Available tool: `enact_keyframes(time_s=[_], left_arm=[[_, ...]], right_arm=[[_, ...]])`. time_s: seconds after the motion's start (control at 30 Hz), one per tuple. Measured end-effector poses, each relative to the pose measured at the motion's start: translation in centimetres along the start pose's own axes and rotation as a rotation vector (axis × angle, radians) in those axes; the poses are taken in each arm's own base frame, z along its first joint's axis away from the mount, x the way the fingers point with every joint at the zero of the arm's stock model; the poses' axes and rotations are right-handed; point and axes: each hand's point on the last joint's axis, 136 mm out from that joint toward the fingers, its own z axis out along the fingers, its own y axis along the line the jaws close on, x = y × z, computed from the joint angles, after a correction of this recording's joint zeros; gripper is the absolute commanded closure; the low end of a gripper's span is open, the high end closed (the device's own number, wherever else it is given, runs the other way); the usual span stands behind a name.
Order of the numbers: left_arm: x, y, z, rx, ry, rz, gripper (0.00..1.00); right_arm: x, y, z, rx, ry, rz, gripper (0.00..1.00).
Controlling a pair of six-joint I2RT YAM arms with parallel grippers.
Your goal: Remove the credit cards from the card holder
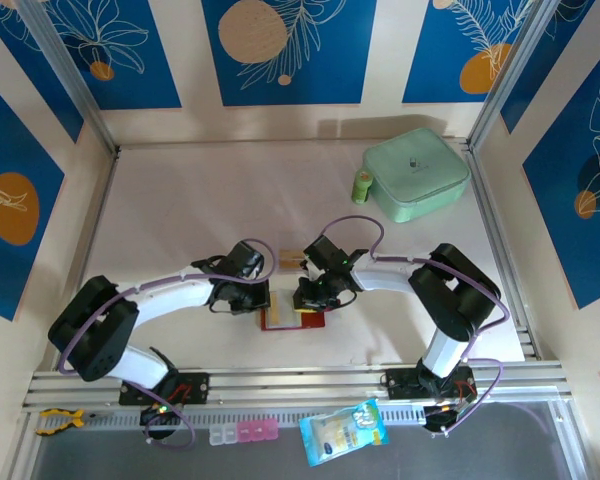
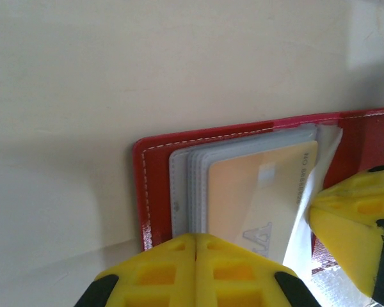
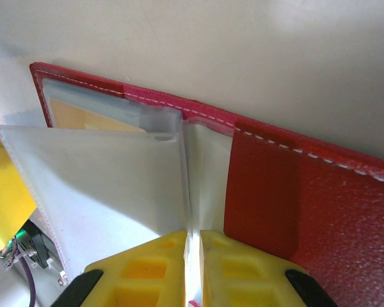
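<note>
Card holder (image 1: 280, 318) lying open and flat on table (image 1: 180, 200) between both grippers, long axis left to right; tan card (image 2: 256, 198) tucked in clear pockets (image 2: 182, 185) of left half, just ahead of left gripper (image 2: 195, 268), fingers pressed together on that half's edge; right gripper (image 3: 193, 256) at centre fold, pinched on thin whitish pocket leaf (image 3: 102, 185); card probably freed toward fold, nearer left arm.

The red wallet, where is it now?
In the top view the red wallet lies open, front middle, between the left end effector and right end effector.
</note>
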Motion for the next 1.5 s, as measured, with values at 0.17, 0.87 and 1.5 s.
enact_keyframes(time_s=[0.17, 0.87, 1.5], left_arm=[[0.2, -0.4, 0.5, 0.016, 0.016, 0.007, 0.95], [0.1, -2.6, 0.3, 0.035, 0.029, 0.027, 0.94], [0.0, -5.8, 0.9, 0.096, 0.058, 0.068, 0.93]], right_arm=[[0.0, 0.0, 0.0, 0.000, 0.000, 0.000, 0.87], [0.1, -0.2, 0.0, 0.009, 0.003, 0.004, 0.87], [-0.6, -0.2, -5.4, 0.049, -0.118, -0.016, 0.76]])
